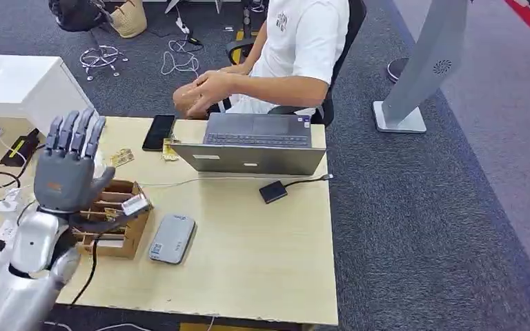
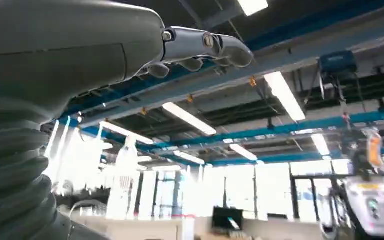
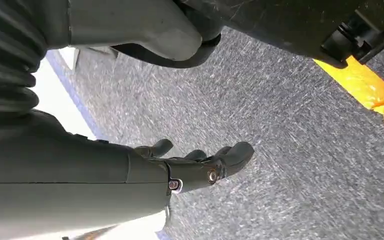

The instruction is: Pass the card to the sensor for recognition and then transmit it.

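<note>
My left hand (image 1: 69,172) is raised above the table's left side, back toward me, fingers spread and pointing up. In the left wrist view its fingers (image 2: 205,47) hold nothing against the ceiling. Just below it stands an open cardboard box (image 1: 114,224) with cards upright in slots. My white-labelled wrist camera sticks out at the box's right corner, under the thumb. A flat grey card reader (image 1: 172,238) lies right of the box. My right hand (image 3: 195,165) hangs empty over the carpet with loosely bent fingers.
A person sits behind the table (image 1: 248,262), hands (image 1: 203,93) together above an open laptop (image 1: 255,145). A small black device (image 1: 273,191) has a short cable with a loose plug. A phone (image 1: 159,132) and loose cards (image 1: 121,158) lie at the back. Cables trail along the left edge.
</note>
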